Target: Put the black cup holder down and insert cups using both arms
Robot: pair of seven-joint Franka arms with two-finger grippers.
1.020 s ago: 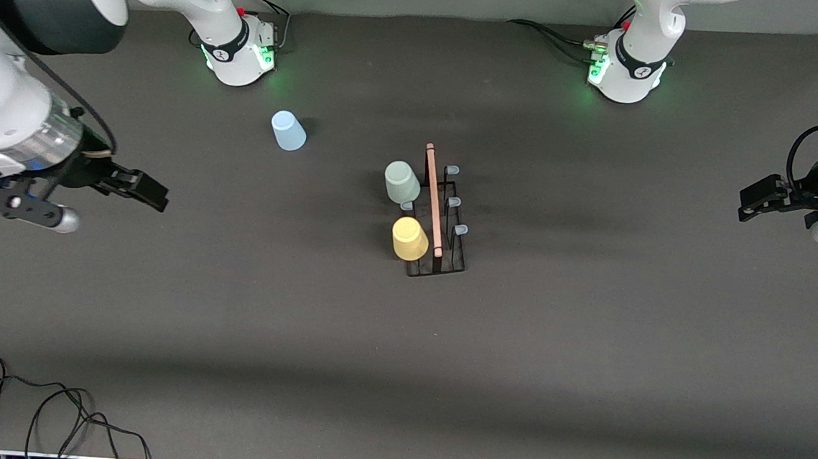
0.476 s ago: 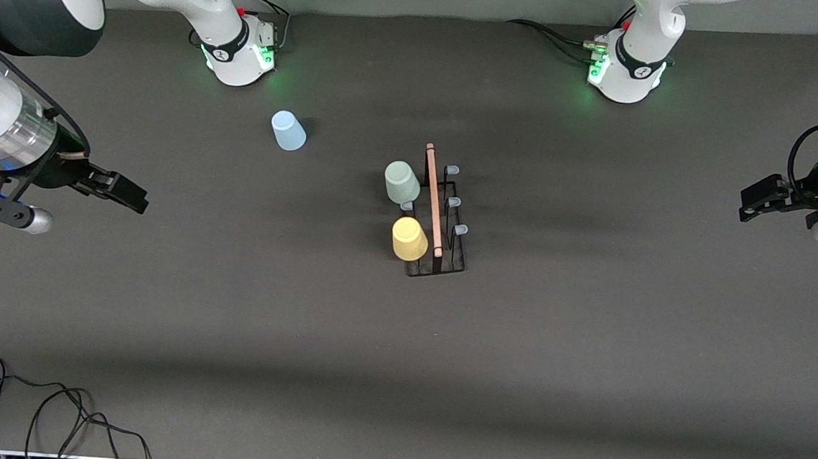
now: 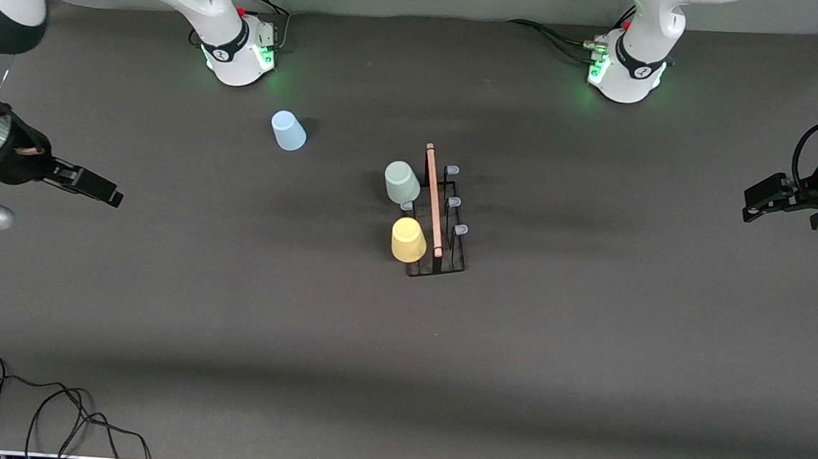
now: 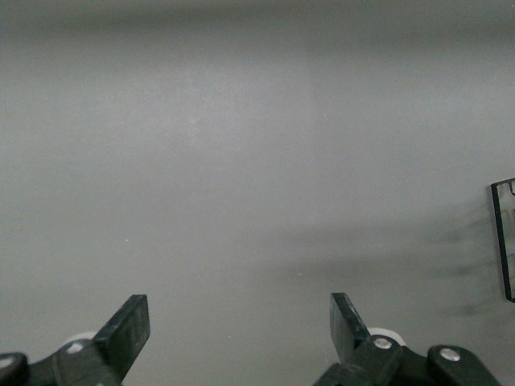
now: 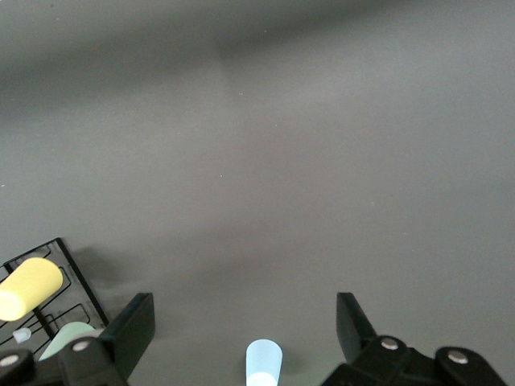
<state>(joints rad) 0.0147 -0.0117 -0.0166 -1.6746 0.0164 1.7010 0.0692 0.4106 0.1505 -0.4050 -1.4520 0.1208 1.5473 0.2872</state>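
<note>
The black cup holder [image 3: 438, 221] stands mid-table, with the pale green cup [image 3: 401, 182] and yellow cup [image 3: 408, 239] seated on its pegs on the side toward the right arm's end. The light blue cup [image 3: 288, 131] sits upside down on the table [image 3: 588, 343] near the right arm's base. The right gripper [image 5: 245, 326] and left gripper [image 4: 240, 326] hover at their own ends, jaws spread, holding nothing.
</note>
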